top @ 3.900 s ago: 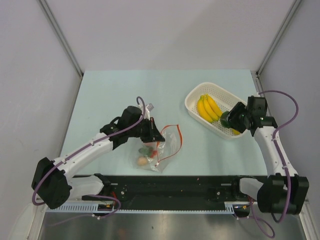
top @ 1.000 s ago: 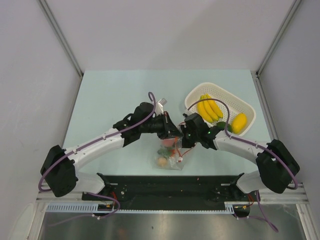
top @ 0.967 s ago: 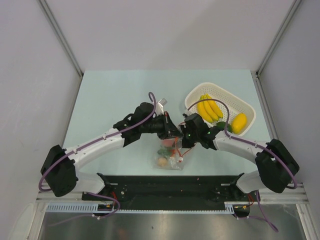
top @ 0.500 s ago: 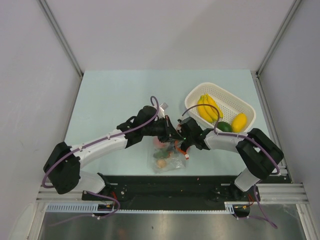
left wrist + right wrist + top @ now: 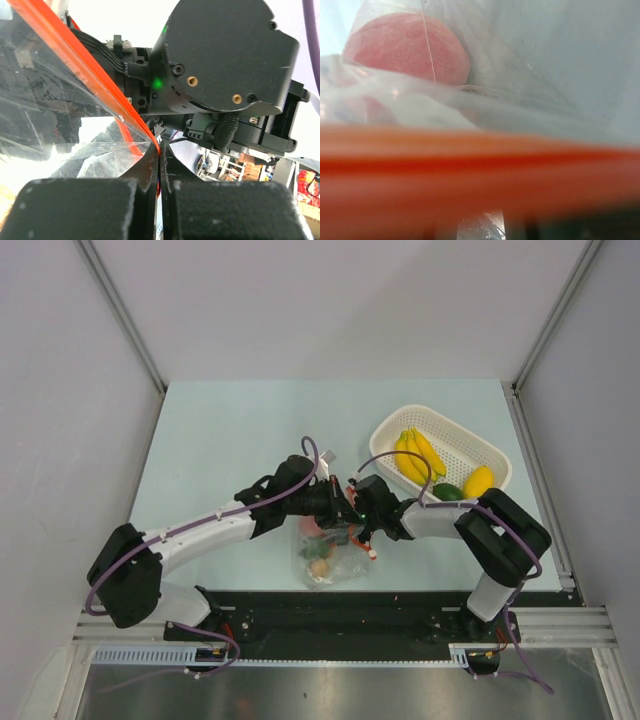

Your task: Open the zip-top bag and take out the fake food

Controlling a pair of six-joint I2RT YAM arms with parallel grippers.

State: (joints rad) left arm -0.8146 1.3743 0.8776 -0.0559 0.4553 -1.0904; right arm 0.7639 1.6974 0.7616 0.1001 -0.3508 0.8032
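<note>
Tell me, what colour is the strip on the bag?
Orange-red; the zip strip shows best in the left wrist view.

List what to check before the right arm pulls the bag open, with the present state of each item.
1. Hold of the left gripper on the red zip strip of the zip-top bag: ok, jaws shut on it.
2. Hold of the right gripper on the opposite lip: cannot tell, its fingers are hidden.
3. Mouth open wide enough: cannot tell.
4. Bag emptied: not ok, the red piece and the tan egg-like piece lie inside.
5. Room in the white basket: ok, probably.
</note>
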